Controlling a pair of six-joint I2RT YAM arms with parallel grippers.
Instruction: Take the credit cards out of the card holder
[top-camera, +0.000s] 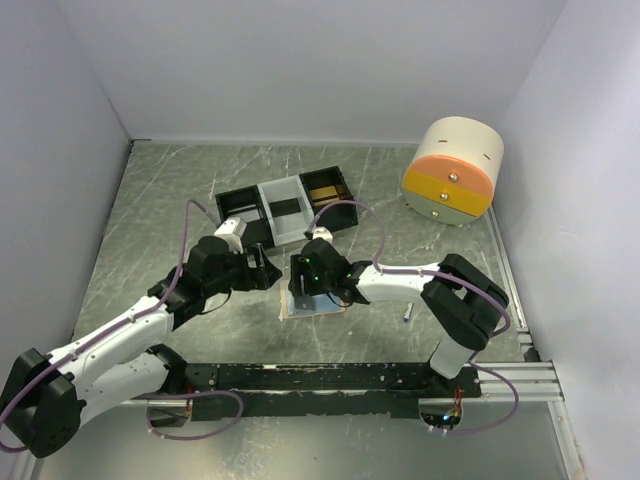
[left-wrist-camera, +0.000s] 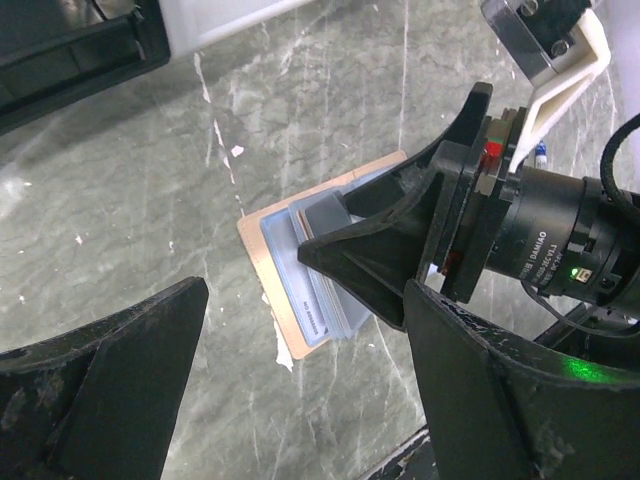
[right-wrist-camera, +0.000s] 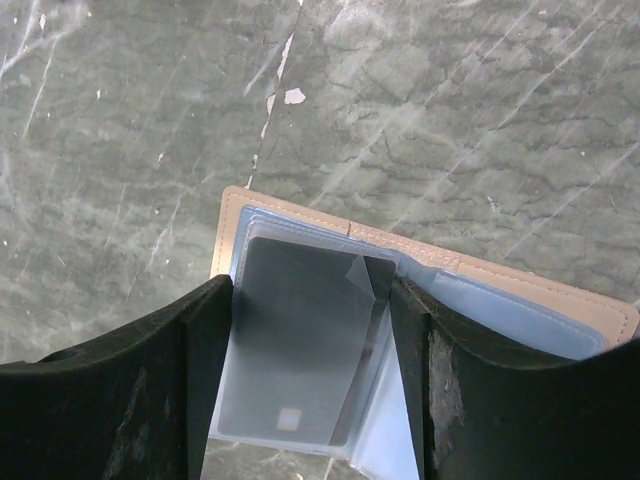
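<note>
The card holder (right-wrist-camera: 300, 222) lies open near the middle of the worktop's (top-camera: 180, 200) near edge. It looks light and floppy, with slick sleeves. Its card (right-wrist-camera: 300, 350) is stiff and best pinched by the long edges. The right hand (right-wrist-camera: 310, 300) brackets that card, but I cannot tell if it grips. The left hand (left-wrist-camera: 305, 290) is released alongside.

The top camera looks down from above and behind the near edge over the whole table (top-camera: 150, 200). The left wrist camera looks past the left claw (left-wrist-camera: 305, 335). The right wrist camera sits nearer, looking past the right claw (right-wrist-camera: 310, 300). All three share the card holder (top-camera: 312, 304).
</note>
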